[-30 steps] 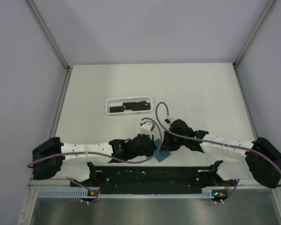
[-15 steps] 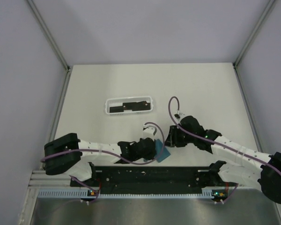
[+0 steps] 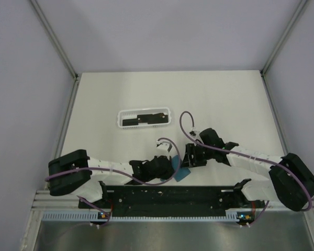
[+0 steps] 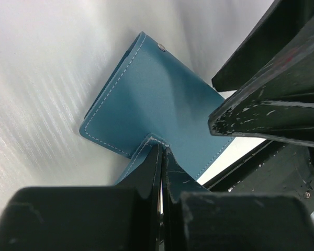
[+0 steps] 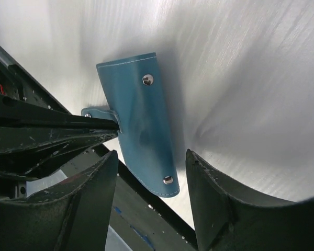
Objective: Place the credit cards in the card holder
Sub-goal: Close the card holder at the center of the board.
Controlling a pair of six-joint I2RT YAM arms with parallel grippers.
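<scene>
The teal card holder point(image 3: 182, 174) lies near the table's front edge, between the two arms. My left gripper point(image 4: 161, 151) is shut on the small tab at the edge of the card holder point(image 4: 157, 99). My right gripper point(image 5: 152, 157) hovers open above the card holder point(image 5: 138, 120), one finger on each side, touching nothing. The left gripper's fingers point(image 5: 63, 130) reach in from the left there. The black credit cards point(image 3: 138, 120) lie in the white basket point(image 3: 119, 119) farther back.
The black rail point(image 3: 167, 198) of the arm mount runs right along the card holder's near side. Grey walls and metal posts point(image 3: 68, 112) border the table on the left, back and right.
My right gripper has gone from shut to open and shifted slightly back from the card holder. The left gripper has kept its hold on the tab while its arm shifted right.
</scene>
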